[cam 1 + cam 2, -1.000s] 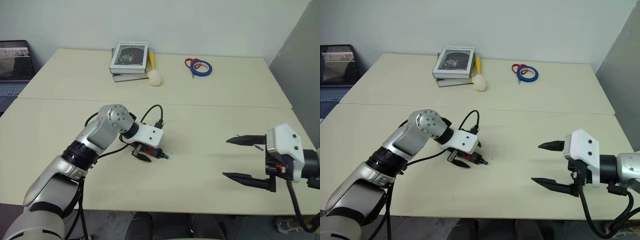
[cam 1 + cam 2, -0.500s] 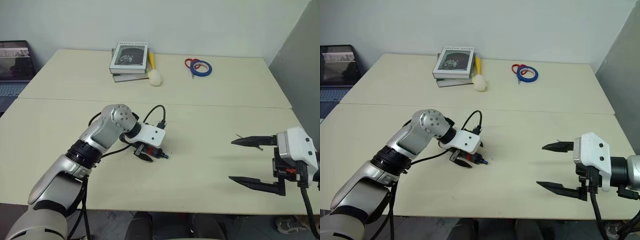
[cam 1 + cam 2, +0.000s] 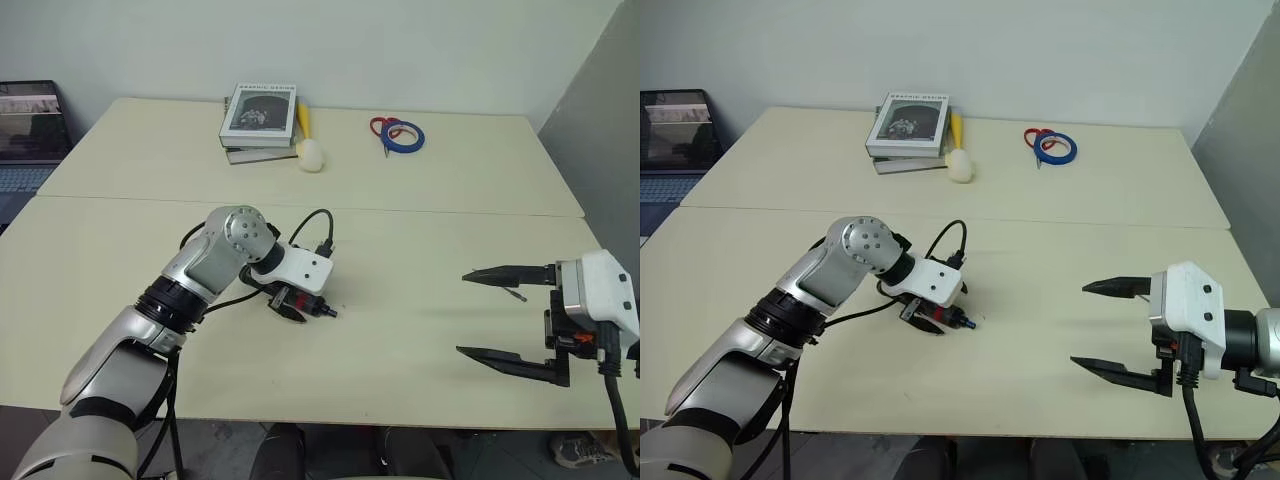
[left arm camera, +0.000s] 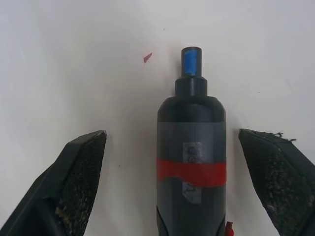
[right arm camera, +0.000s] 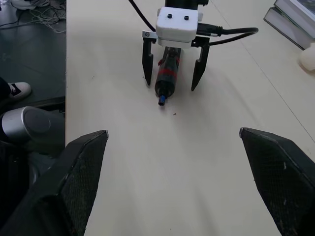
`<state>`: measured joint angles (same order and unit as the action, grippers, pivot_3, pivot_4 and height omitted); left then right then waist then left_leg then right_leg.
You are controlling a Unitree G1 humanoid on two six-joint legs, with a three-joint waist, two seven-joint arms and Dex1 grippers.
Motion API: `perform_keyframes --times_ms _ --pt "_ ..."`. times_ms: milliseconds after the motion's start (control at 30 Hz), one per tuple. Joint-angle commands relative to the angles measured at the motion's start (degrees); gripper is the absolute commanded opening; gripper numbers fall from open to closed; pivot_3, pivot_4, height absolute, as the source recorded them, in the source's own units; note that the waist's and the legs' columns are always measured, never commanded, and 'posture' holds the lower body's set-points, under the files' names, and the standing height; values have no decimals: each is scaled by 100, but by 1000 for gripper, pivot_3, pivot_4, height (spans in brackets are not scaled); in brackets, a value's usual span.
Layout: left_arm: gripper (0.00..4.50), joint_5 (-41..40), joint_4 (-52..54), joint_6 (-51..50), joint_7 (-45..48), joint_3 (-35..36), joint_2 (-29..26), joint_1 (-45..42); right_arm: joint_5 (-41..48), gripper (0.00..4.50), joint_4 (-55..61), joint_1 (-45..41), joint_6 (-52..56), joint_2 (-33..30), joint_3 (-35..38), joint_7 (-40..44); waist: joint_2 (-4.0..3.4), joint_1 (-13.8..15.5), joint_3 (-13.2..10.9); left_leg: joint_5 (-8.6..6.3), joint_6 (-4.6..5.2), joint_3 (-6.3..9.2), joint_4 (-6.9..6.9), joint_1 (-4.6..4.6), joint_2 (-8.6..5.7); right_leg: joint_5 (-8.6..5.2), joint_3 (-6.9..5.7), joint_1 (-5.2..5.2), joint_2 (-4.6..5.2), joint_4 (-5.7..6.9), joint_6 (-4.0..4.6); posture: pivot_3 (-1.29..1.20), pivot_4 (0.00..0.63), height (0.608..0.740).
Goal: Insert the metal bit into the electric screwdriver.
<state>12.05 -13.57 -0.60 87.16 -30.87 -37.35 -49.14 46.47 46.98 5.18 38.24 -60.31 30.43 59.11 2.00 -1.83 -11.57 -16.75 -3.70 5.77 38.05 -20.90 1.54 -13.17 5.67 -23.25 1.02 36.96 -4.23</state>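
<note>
The electric screwdriver (image 4: 192,167), dark grey with a red band and a blue-tipped nose, lies flat on the near table. My left gripper (image 5: 171,84) points down over it and is open, one finger on each side, not touching it. My right gripper (image 3: 462,313) hovers open over the table's right side, pointing left toward the screwdriver, with nothing between its fingers (image 5: 83,177). A thin grey rod, the metal bit (image 3: 514,294), lies on the table just under the right gripper's upper finger.
At the back of the far table are a stack of books (image 3: 258,110), a yellow-handled white brush (image 3: 311,155), and red scissors with a blue tape roll (image 3: 401,134). A laptop (image 3: 25,130) sits off the left edge. A grey partition (image 3: 600,150) stands at the right.
The right gripper has edged a little to the right, still open. The left gripper has stayed open over the screwdriver.
</note>
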Motion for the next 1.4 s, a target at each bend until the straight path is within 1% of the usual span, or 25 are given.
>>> perform_keyframes --times_ms 33,633,700,733,833,900,933,967,1033,1067,1100,1133,1400 --pt "4470 29 30 91 9 13 51 -122 73 4500 81 -48 -55 -48 110 -55 0 0 0 0 0 0 0 0 0 0 0 0 0 0 0 0 150 740" --pt "4470 208 61 26 90 -143 124 -64 53 4500 102 -62 5 -135 18 -151 0 0 0 0 0 1 0 0 0 0 1 0 -1 0 0 0 150 740" --pt "4105 239 42 25 111 -173 149 -62 60 4500 99 -65 12 -148 15 -156 0 -1 0 0 0 1 0 0 0 0 1 0 -1 0 0 0 150 740" --pt "3997 250 32 32 115 -182 161 -64 60 4500 97 -64 12 -153 15 -154 -1 0 0 0 0 0 0 0 0 0 1 0 -1 0 0 0 150 740" --pt "3295 353 -30 74 79 -242 187 -84 69 4500 101 -72 16 -169 14 -162 -1 2 1 0 0 1 1 1 0 0 1 2 -1 1 0 0 150 740" --pt "2888 376 -51 114 88 -259 196 -78 75 4500 103 -73 22 -179 17 -169 -1 3 2 1 1 1 1 2 0 0 1 4 -1 1 -1 0 150 740" --pt "2784 363 -27 109 117 -261 197 -59 79 4500 105 -74 27 -184 19 -174 -2 2 2 1 1 1 1 2 0 1 0 4 -1 1 -1 0 150 740" --pt "2492 357 -4 103 132 -261 197 -44 82 4500 106 -77 30 -189 20 -179 -2 2 2 1 1 1 2 3 0 1 1 5 -1 1 -2 0 150 740" --pt "2122 351 40 71 151 -263 201 -26 96 4500 108 -67 35 -194 43 -176 -2 2 3 1 2 1 2 3 0 1 1 5 -1 1 -2 0 150 740" --pt "1857 390 49 55 111 -263 200 -31 97 4500 105 -69 37 -202 43 -174 -3 3 3 1 2 1 3 3 0 1 1 5 -1 1 -2 0 150 740" --pt "1720 419 54 43 81 -262 199 -35 98 4500 102 -70 38 -208 42 -172 -3 2 3 1 2 0 3 4 0 1 1 6 -1 1 -2 0 150 740" --pt "1650 440 70 29 63 -261 196 -31 99 4500 106 -60 38 -208 52 -168 -3 2 3 2 2 1 3 4 0 1 1 6 -1 1 -2 0 150 740" --pt "1649 260 58 22 66 -107 210 -68 78 4500 20 -137 9 -267 -11 -132 -3 1 3 2 3 1 3 4 0 3 1 6 -1 1 -4 0 150 740"
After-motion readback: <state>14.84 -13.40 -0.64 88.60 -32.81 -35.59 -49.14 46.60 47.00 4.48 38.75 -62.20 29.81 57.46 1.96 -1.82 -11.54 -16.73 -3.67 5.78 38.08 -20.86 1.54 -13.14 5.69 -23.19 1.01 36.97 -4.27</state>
